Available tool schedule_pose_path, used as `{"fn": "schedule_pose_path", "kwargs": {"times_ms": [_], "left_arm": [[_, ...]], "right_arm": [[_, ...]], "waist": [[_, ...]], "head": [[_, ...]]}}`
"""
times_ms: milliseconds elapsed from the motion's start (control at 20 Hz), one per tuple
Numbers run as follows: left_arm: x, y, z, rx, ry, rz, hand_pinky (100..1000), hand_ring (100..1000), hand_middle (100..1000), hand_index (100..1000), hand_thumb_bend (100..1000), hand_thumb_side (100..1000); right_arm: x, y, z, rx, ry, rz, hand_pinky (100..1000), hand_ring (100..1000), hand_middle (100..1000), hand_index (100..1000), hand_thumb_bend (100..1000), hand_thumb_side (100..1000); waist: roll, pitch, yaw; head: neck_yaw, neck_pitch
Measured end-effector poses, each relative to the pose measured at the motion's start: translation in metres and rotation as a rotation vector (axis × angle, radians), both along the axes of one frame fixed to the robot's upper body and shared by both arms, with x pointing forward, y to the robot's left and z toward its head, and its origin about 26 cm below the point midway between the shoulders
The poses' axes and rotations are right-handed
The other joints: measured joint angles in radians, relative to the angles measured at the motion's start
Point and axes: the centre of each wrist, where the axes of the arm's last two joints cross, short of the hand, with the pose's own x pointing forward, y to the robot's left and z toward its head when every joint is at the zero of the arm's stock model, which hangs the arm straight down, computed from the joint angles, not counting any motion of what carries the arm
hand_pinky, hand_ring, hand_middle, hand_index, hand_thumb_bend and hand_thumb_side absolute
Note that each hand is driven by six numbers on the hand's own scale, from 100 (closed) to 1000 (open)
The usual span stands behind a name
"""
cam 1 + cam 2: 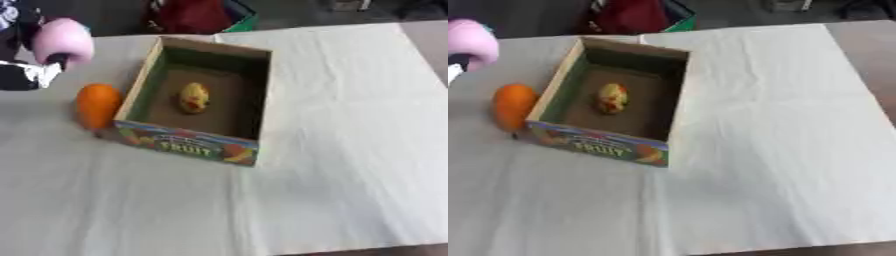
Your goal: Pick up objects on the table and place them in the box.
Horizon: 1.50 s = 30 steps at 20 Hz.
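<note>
Now the left hand (26, 75) is at the far left, its fingers closed on a pink object (63, 42); the orange object (96, 105) lies just right of it, long axis near-to-far, touching the box (144, 75).

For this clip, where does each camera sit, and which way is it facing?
Left eye view: head camera looking down at the open cardboard box; the left hand at the left edge holds a pink object.
Right eye view: same head, the same scene; only the pink object and a sliver of the hand show.
Shared: box, yellow fruit inside, orange object beside it, white cloth.
</note>
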Motion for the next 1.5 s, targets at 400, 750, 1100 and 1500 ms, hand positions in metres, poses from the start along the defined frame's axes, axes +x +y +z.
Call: {"fn": "schedule_pose_path", "kwargs": {"times_ms": [400,750,1100,1500], "left_arm": [[0.012,-0.034,0.009,-0.013,-0.028,-0.115,386,444,387,485,100,261],[0.027,-0.058,0.003,-0.03,-0.018,-0.186,391,445,388,485,100,261],[0.05,-0.074,-0.014,-0.05,0.013,-0.191,394,448,389,486,100,259],[0.073,-0.096,-0.047,-0.018,0.046,-0.172,384,457,399,499,100,253]], "right_arm": [[0.001,0.002,0.004,-0.002,-0.003,0.01,729,1000,540,740,100,667],[0.002,0.004,0.007,0.002,-0.003,0.018,729,1000,540,740,100,679],[0.004,0.008,0.009,0.008,-0.004,0.032,729,1000,540,740,100,684],[0.004,0.01,0.01,0.019,0.001,0.045,728,1000,539,739,100,688]], "waist": [[0.017,0.0,-0.002],[0.034,0.012,-0.017],[0.041,0.019,-0.03],[0.041,0.022,-0.029]], "head": [[0.028,0.0],[0.041,-0.001],[0.051,-0.009],[0.057,-0.015]]}}
